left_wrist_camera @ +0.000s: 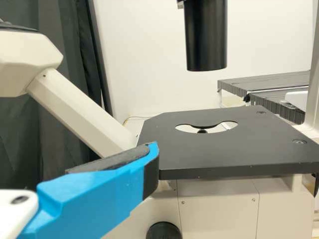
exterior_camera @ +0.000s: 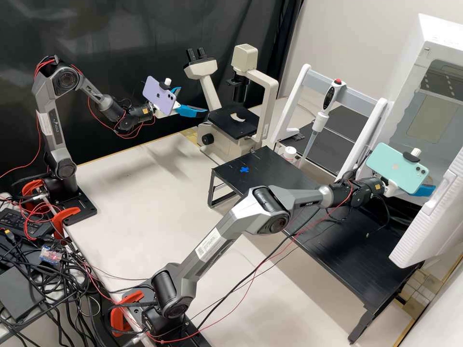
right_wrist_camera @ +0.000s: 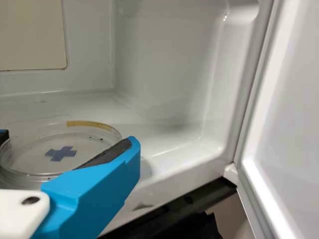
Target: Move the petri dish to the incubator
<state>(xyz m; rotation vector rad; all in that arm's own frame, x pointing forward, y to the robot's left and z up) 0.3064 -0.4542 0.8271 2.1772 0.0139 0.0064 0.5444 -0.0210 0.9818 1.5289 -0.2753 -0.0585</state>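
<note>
Inside the white incubator (exterior_camera: 427, 101), my right gripper (exterior_camera: 424, 191) reaches past its doorway. In the right wrist view that gripper (right_wrist_camera: 67, 139) is shut on the clear round petri dish (right_wrist_camera: 35, 158), with a dark pad at either side of it. The dish is low over or on the incubator floor (right_wrist_camera: 169, 142); which one, I cannot tell. A blue cross (right_wrist_camera: 62, 153) shows through it. My left gripper (exterior_camera: 193, 100) stands open and unladen beside the microscope; in the left wrist view this gripper (left_wrist_camera: 75, 149) has one blue finger in front of the stage.
The microscope stage (left_wrist_camera: 229, 147) lies close ahead of the left gripper. The incubator door (right_wrist_camera: 284, 104) stands open beside the right gripper. A black stand (exterior_camera: 270, 178) with a blue cross runs under the right arm, and a pipette (exterior_camera: 318, 120) hangs on a rack behind it.
</note>
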